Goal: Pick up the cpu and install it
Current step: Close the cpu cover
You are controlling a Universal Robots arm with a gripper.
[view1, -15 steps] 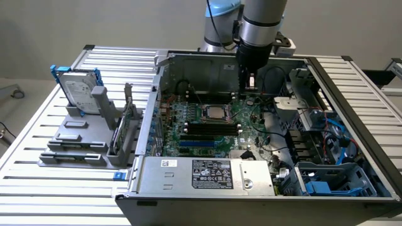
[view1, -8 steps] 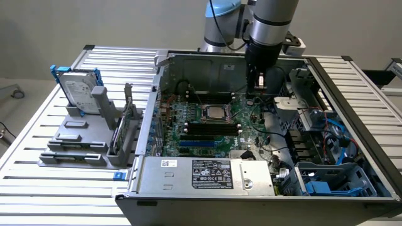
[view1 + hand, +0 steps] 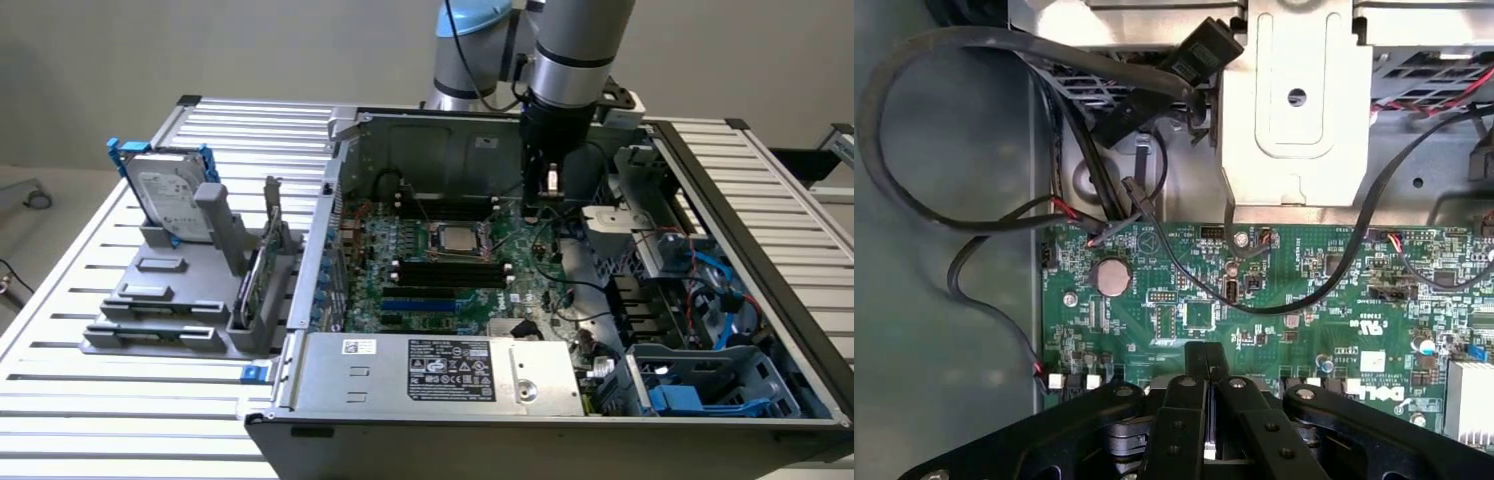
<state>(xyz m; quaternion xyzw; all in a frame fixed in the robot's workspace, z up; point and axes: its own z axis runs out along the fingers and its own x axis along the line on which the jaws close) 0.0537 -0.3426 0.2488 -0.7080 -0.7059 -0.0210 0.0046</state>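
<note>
One arm reaches into the open computer case [image 3: 441,150] in the exterior view, its gripper [image 3: 547,203] hanging just over the motherboard [image 3: 400,250], toward the exterior view's right of the socket. The cpu [image 3: 458,238] lies flat in that socket. I judge it seated, though I cannot make out any latch. The hard drive [image 3: 167,190] stands parked in its holder on the worktop [image 3: 80,400], well apart.

From the wrist view, the gripper [image 3: 1204,356] is clenched, and I see nothing between its fingers. It sits over green board near the coin cell [image 3: 1112,276]. A thick cable [image 3: 974,36] loops across, hiding connectors beneath.
</note>
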